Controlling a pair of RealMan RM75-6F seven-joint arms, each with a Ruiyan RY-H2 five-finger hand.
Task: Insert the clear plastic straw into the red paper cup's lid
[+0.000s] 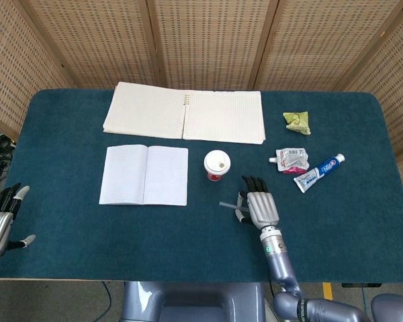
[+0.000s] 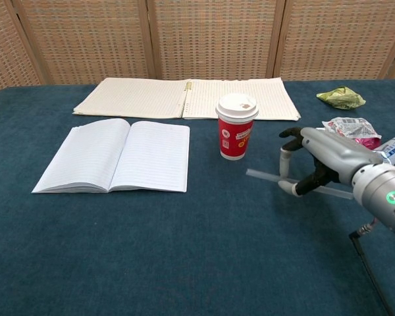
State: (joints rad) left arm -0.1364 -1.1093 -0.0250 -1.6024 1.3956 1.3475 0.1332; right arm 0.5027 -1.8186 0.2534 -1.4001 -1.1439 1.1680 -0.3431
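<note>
A clear plastic straw (image 2: 262,176) lies level, pinched in the right hand (image 2: 322,161). The upright red paper cup (image 2: 236,126), white-lidded, stands near the hand's left.

Open spiral notebook (image 1: 185,121) at the back of the blue table (image 1: 80,228), smaller open notebook (image 1: 144,175) in front. Off right: crumpled green wrapper (image 1: 297,122), foil pouch (image 1: 292,160), toothpaste tube (image 1: 319,172).
</note>
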